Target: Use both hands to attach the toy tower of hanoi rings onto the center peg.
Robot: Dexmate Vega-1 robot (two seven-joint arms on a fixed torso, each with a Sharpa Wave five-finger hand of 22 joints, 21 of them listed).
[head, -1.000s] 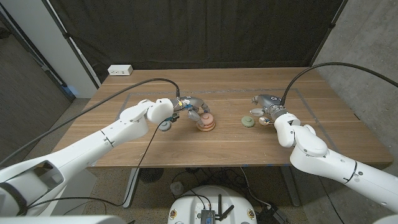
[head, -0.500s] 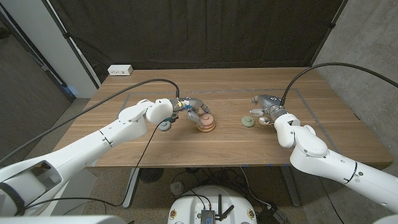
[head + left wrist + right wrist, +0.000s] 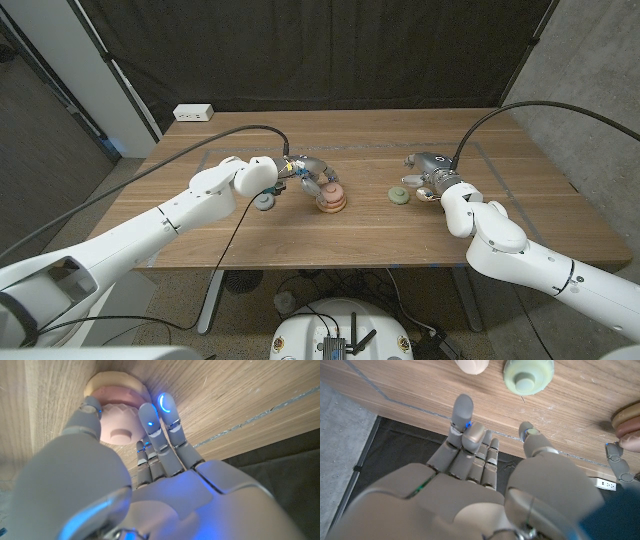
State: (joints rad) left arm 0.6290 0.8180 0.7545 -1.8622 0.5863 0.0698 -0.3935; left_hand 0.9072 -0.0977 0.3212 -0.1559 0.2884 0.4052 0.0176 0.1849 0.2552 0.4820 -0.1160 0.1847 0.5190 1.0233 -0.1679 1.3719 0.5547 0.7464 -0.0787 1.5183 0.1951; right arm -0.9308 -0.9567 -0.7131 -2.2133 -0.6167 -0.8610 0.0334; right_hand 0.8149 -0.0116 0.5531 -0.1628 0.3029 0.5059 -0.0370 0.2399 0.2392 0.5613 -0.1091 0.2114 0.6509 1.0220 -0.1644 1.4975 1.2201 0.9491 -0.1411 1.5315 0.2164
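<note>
Rings for the tower are sitting near the middle of the desk point(image 3: 520, 215). We are seeing the left hand point(image 3: 308, 176) opening its fingers point(image 3: 150, 422) around the pink ring point(image 3: 119, 421), thumb on one side and fingertips on the other, leaving it on the tan base stack point(image 3: 332, 199). A grey ring point(image 3: 266, 202) is lying just beside that hand's wrist. The right hand point(image 3: 428, 177) is holding nothing, its fingers point(image 3: 465, 415) spread apart, and the green ring point(image 3: 528, 373) is lying on the desk just beyond the fingertips, not touching them.
</note>
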